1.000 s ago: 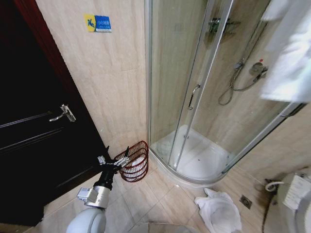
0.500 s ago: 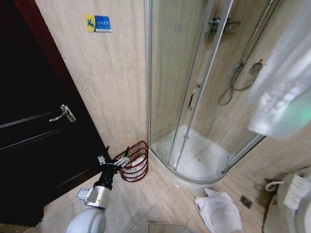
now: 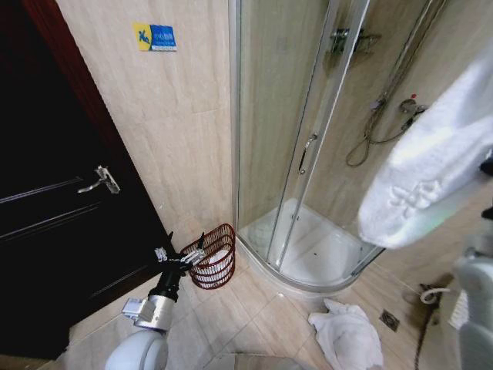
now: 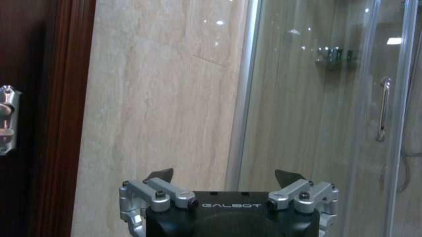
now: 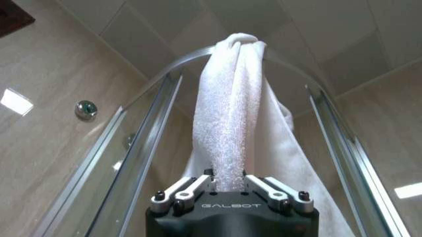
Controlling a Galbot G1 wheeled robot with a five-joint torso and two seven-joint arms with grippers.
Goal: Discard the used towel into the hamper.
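Right end effector (image 5: 230, 186): we see its fingers clamped together on a white towel (image 5: 231, 128), which rises in a bunched column from between them.
Towel: in the head view it hangs large on the right, a white terry mass in front of the shower enclosure (image 3: 308, 154) and well above the floor.
Left end effector (image 3: 187, 248): held low on the left, its fingers spread apart with nothing between them; in the head view it overlaps the near rim of the hamper, and we cannot tell if it touches.
Hamper (image 3: 219, 262): a reddish-brown wire basket on the tiled floor, against the wall between the dark door (image 3: 54, 231) and the shower; something white lies inside.
Second towel (image 3: 347, 335): crumpled on the floor beside the shower tray, well apart from the hamper.
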